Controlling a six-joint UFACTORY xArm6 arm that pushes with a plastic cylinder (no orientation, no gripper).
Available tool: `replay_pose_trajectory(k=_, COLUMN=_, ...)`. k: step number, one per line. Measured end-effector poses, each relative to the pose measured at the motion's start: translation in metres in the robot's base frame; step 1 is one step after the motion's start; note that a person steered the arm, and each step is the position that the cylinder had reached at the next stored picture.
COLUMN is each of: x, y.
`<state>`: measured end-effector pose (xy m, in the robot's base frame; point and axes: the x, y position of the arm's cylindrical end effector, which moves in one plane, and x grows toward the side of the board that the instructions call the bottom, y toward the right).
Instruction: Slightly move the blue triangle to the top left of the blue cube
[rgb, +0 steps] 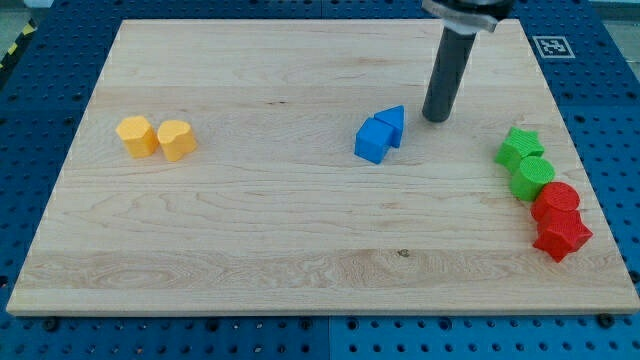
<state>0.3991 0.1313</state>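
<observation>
The blue cube (373, 140) sits near the middle of the wooden board (250, 230). The blue triangle (393, 123) touches the cube's upper right side. My tip (434, 118) stands on the board just to the right of the triangle, a small gap apart from it.
A yellow hexagon block (136, 135) and a yellow heart block (176, 139) sit side by side at the view's left. At the right edge a green star (518, 146), a green cylinder (533, 176), a red cylinder (556, 201) and a red star (562, 236) form a line.
</observation>
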Motion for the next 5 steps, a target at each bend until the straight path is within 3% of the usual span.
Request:
replay_pose_trajectory(k=2, x=0.002, y=-0.074)
replay_pose_trajectory(k=4, x=-0.051, y=-0.076)
replay_pose_trajectory(k=5, x=-0.061, y=-0.132)
